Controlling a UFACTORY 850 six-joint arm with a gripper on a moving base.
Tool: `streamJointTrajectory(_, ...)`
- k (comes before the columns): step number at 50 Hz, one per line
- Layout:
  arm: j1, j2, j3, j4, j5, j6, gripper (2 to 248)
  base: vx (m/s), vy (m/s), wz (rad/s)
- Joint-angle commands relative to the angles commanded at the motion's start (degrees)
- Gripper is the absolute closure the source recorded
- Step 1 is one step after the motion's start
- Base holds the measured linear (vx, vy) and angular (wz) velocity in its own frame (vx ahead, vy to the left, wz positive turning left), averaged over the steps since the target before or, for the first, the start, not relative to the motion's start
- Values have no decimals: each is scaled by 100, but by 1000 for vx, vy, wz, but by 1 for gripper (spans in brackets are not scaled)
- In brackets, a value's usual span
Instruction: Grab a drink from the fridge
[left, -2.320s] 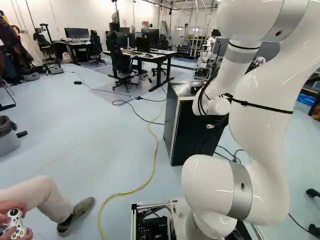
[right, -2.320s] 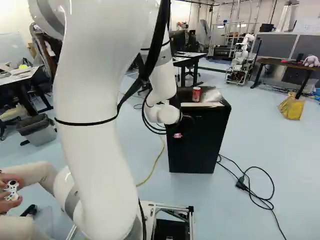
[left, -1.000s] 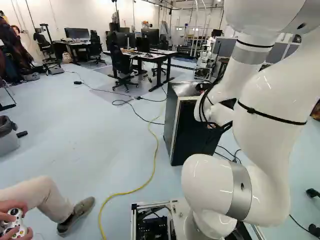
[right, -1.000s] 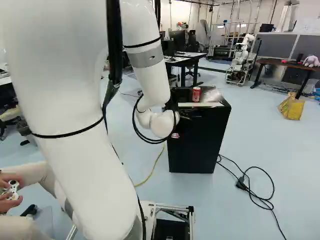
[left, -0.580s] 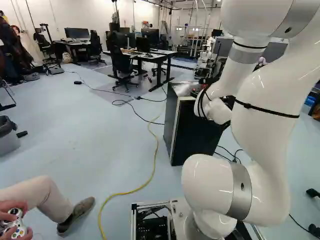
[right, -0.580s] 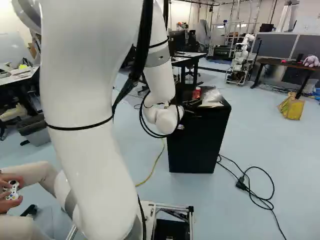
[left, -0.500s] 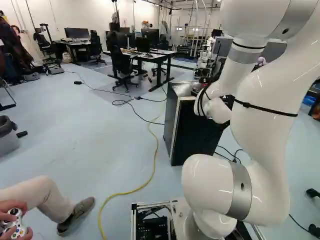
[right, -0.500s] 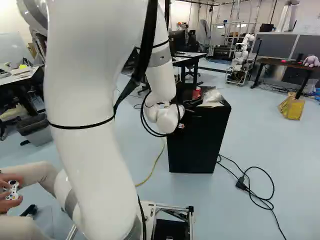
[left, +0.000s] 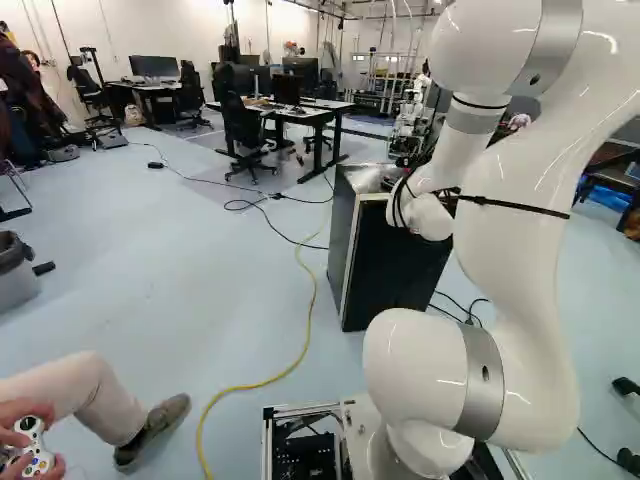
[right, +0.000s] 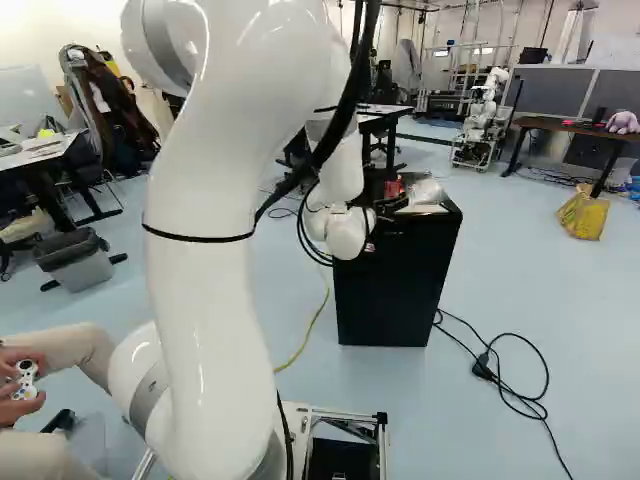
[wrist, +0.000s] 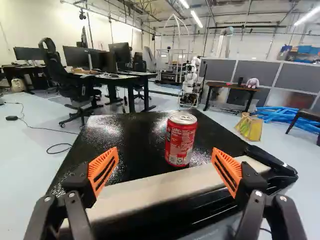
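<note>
1 red metal can (wrist: 181, 140) stands atop the black, boxy fridge (right: 395, 290).
Near the fridge's edge, the black 2-finger gripper (right: 390, 207) gapes wide.

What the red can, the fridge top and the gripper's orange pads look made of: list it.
Can: likely thin metal, glossy print, bare silvery lid. Fridge top: black, shiny and finely pebbled, from its speckled glare; painted metal or plastic. Orange pads: matte and slotted, perhaps rubber or soft plastic.

Red can (wrist: 187, 135) with white lettering (wrist: 183, 128), wording unclear; small pale marks (wrist: 179, 159) near base
</note>
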Motion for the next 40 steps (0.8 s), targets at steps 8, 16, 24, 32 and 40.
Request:
streamJointTrajectory(8, -41, -306, -280, 0, 0, 0, 3, 0, 0, 0)
streamJointTrajectory(16, -72, -596, -573, 0, 0, 0, 3, 0, 0, 0)
streamJointTrajectory(24, -81, -828, -873, 0, 0, 0, 3, 0, 0, 0)
streamJointTrajectory(32, -115, -962, -1057, 0, 0, 0, 3, 0, 0, 0)
streamJointTrajectory(40, -123, -987, -1092, 0, 0, 0, 3, 0, 0, 0)
